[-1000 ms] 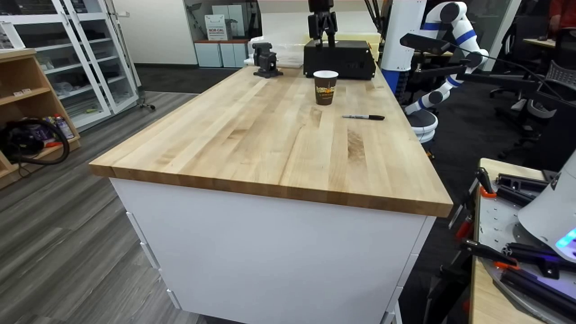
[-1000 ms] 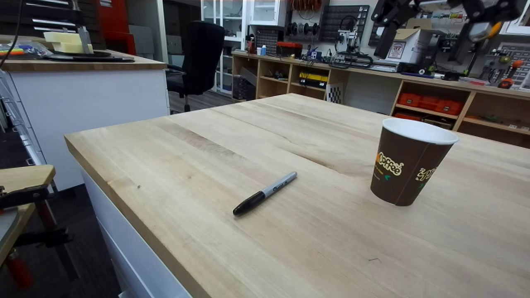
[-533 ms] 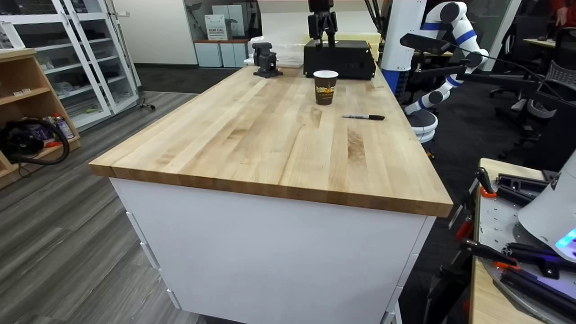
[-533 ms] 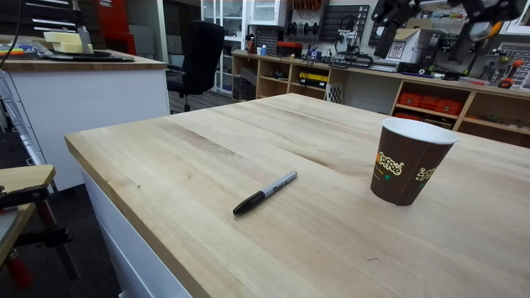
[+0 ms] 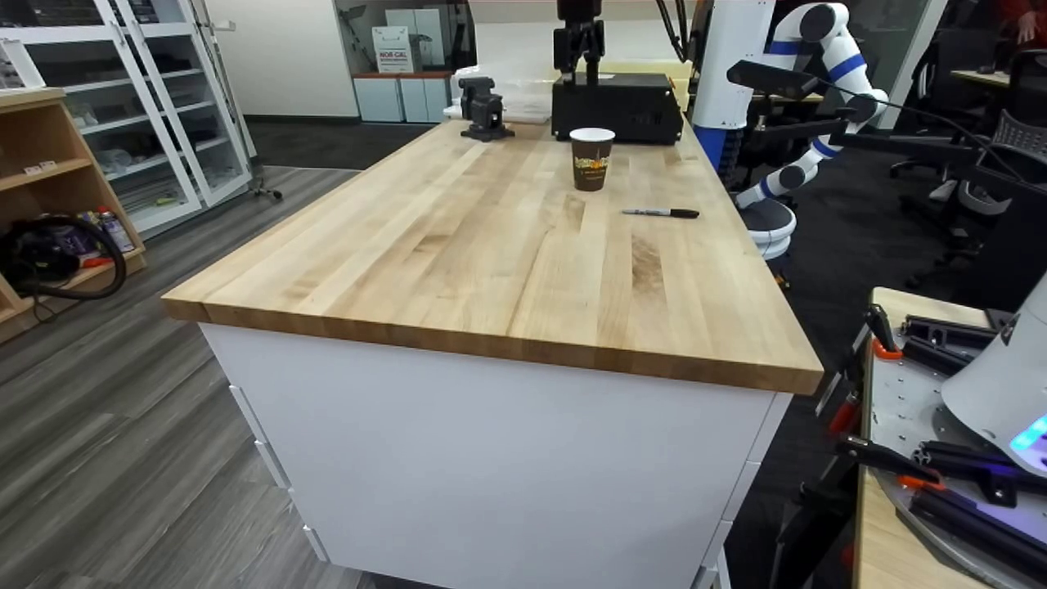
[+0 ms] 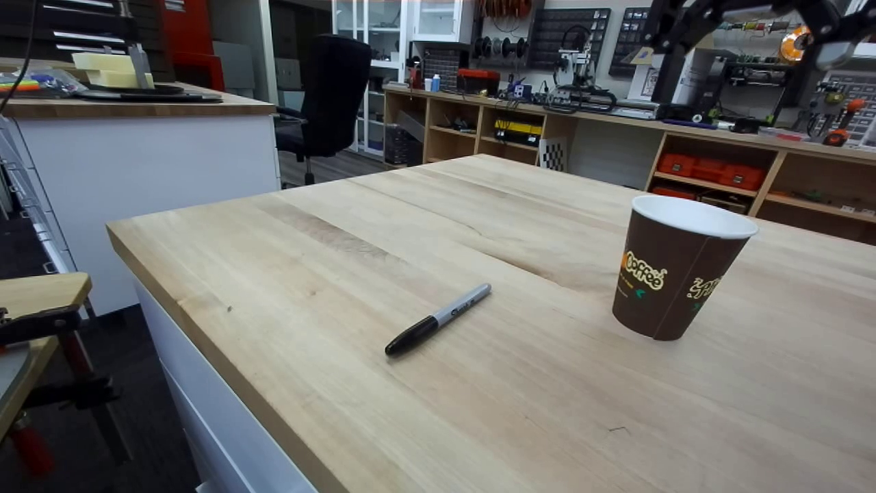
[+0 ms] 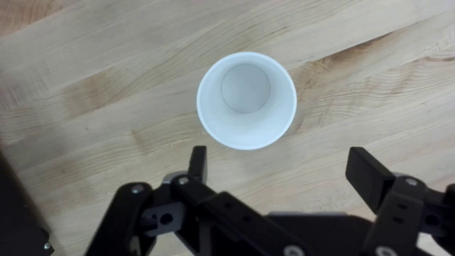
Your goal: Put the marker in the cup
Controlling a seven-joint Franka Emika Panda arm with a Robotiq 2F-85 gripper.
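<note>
The marker [image 5: 661, 213] lies flat on the wooden table, with a light grey barrel and black cap; it also shows in an exterior view [image 6: 438, 320]. It is out of view in the wrist view. The cup [image 6: 674, 274] stands upright, dark brown with a white rim, a short way from the marker; it also shows in an exterior view [image 5: 591, 164]. In the wrist view the cup [image 7: 247, 129] looks empty inside. My gripper [image 7: 277, 153] is open with nothing between its fingers. It hangs above table height, as both exterior views show [image 5: 579, 80] [image 6: 727, 101].
A black box [image 5: 617, 110] and a dark vise [image 5: 484, 110] stand at the table's far end. A dark object [image 7: 17, 217] shows at the wrist view's lower left. The table's edge [image 6: 226, 335] runs near the marker. A white robot arm [image 5: 847, 69] stands beside the table.
Over the last half second my gripper has shifted a little left in one exterior view and right in another. It stays open. The marker and cup have not moved.
</note>
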